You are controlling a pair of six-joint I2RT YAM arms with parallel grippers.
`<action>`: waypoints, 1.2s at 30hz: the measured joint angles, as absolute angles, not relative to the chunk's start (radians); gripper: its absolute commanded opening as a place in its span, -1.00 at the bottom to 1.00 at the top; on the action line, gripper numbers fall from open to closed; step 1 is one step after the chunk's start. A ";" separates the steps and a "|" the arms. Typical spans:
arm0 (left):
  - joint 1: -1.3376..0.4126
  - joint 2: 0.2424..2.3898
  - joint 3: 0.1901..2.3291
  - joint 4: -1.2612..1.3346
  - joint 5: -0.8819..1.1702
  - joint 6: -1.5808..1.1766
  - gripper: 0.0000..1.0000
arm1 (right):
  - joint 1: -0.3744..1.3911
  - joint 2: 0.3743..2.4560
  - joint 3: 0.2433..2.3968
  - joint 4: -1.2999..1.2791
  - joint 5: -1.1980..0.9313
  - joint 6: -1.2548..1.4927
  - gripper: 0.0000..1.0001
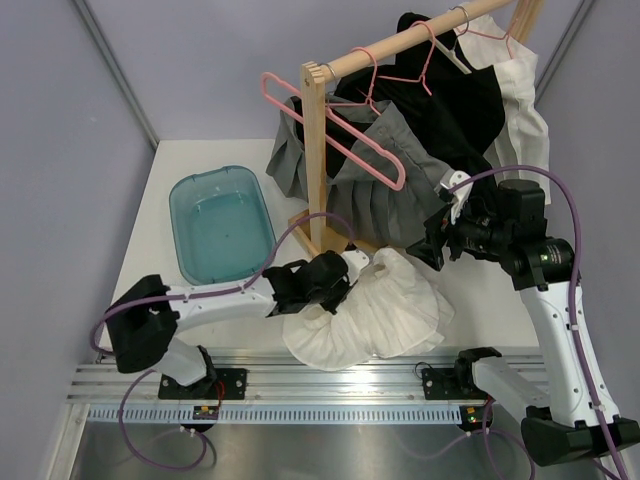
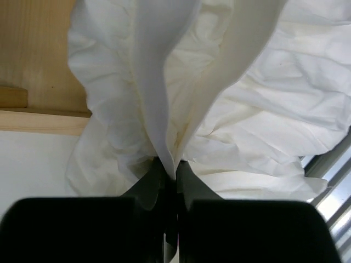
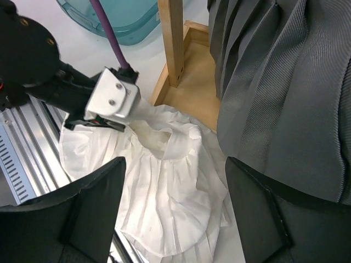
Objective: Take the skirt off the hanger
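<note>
Top external view shows the white skirt lying crumpled on the bench, off any hanger. It sits at the near edge, just in front of the foot of the wooden rack, and its near hem spills onto the metal rail that carries the arm bases.

The left hand reaches in from the left and meets the skirt at its upper left edge. In the left wrist view its dark fingers are pressed together on a fold of the white cloth, which rises from between them as a narrow ridge and fans out into loose pleats above.

The right hand hovers to the right of the white skirt, close beside the hem of a grey pleated skirt that hangs from the rack. In the right wrist view its two fingers are spread wide and grip nothing. The white skirt lies below the gap, and the grey pleats hang just beside the right finger.

A pink hanger hangs at the left end of the rack's pole, in front of the grey skirt. Whether that skirt is clipped to it cannot be told. Black clothes hang further along the pole. A teal tub stands on the bench to the left of the rack, apart from the white skirt.
</note>
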State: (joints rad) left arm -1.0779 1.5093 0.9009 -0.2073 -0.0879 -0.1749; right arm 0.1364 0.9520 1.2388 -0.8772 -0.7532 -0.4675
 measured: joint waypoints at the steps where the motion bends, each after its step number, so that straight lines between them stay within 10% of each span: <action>1: -1.078 1.483 0.899 -0.214 -0.088 -0.181 -1.00 | 0.136 0.950 1.237 -0.876 -0.754 -0.467 0.62; 18: -0.621 0.712 0.911 -0.595 -0.145 -0.408 -1.00 | 0.124 0.935 1.198 -0.849 -0.754 -0.448 0.62; 36: -0.192 1.073 1.517 -0.736 -0.337 -0.466 -1.00 | 0.123 0.881 1.128 -0.831 -0.753 -0.436 0.64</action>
